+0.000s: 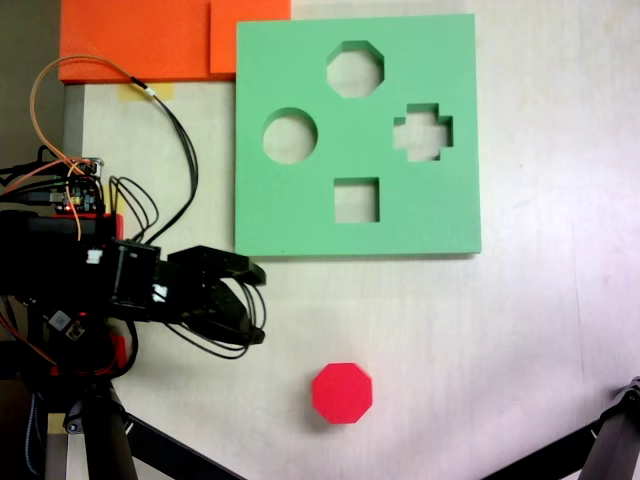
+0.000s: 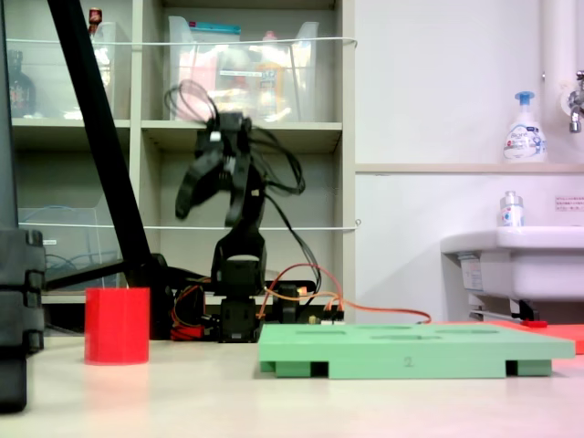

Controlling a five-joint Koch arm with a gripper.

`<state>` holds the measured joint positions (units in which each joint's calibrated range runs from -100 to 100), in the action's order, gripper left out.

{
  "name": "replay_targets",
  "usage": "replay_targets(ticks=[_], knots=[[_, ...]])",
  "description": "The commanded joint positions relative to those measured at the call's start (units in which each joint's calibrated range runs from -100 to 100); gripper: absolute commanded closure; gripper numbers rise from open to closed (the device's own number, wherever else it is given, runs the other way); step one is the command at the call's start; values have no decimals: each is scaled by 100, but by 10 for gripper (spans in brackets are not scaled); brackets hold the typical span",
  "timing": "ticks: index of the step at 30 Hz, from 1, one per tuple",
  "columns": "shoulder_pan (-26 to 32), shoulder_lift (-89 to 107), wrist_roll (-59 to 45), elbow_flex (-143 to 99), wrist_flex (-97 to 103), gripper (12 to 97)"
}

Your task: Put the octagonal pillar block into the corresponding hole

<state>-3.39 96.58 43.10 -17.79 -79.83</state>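
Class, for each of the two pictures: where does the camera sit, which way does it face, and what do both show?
A fixed view: above the table, facing straight down; arm at left, gripper open.
A fixed view: at tabletop height, facing level toward shelves and a sink; arm upright, gripper raised.
Shared: red octagonal pillar block, green foam board, arm.

Probably a lab: storage shelves (image 2: 242, 137), sink (image 2: 516, 265), soap bottle (image 2: 524, 128).

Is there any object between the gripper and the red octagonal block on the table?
Nothing visible does. In a fixed view from above, bare table lies between the gripper and the octagonal pillar block. The gripper is raised above the table, open, and the block stands alone.
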Motion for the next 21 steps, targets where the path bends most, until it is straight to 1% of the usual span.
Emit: replay_targets(ticks=[1, 8, 10, 11, 12, 14, 17, 18, 21], knots=[[-49, -1166, 20, 1459, -1333, 703], [-366, -2828, 5, 2068, -1718, 695], [-386, -3247, -29, 2267, -1747, 620], [-415, -3471, -29, 2397, -1795, 550], [-464, -3708, -29, 2476, -1824, 497], [-537, -4127, -29, 2486, -1814, 408], [-571, -4714, -15, 2646, -1766, 174], [-581, -4909, -10, 2706, -1747, 131], [-650, -5412, -10, 2835, -1689, 130]])
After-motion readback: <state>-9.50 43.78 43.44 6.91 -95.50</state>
